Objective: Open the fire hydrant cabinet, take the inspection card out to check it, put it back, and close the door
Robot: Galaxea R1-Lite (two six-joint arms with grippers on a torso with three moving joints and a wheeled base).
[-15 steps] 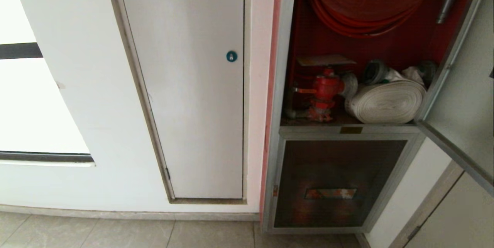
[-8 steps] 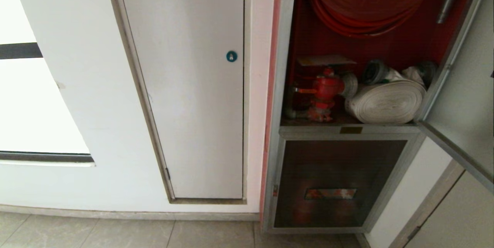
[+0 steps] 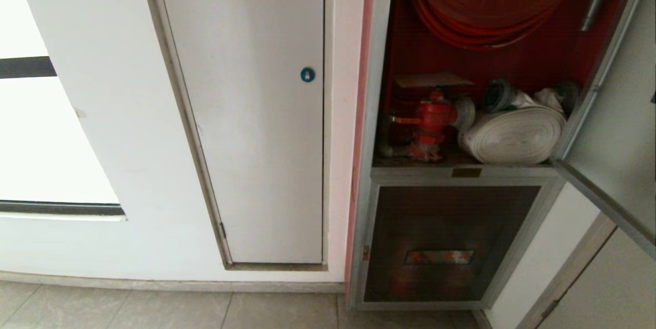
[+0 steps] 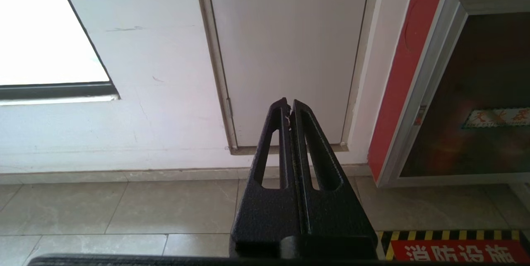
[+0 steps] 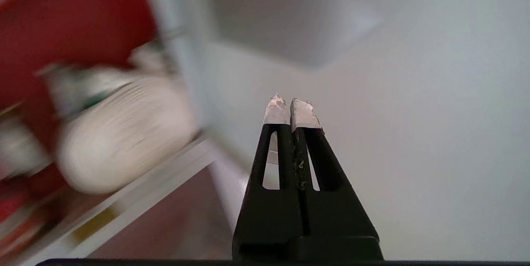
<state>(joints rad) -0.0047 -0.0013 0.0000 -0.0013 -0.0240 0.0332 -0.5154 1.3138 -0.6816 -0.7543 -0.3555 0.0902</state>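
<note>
In the head view nothing has shifted during the last second: the silver-framed, red-lined fire hydrant cabinet point(image 3: 464, 62) stays open, its door point(image 3: 612, 129) swung out at 3 o'clock. The thin tan inspection card point(image 3: 432, 80) lies flat above the red valve point(image 3: 433, 116), untouched, so taking it is probably next. The right end effector point(image 5: 291, 109), fingers together and empty, faces the door, with the card well apart toward 9 o'clock. The left end effector point(image 4: 289, 106), also together, is parked low.

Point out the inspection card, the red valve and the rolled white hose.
inspection card point(image 3: 433, 80), head view, flat top face.
red valve point(image 3: 434, 114), head view, round body.
rolled white hose point(image 3: 514, 136), head view, coiled side.
</note>
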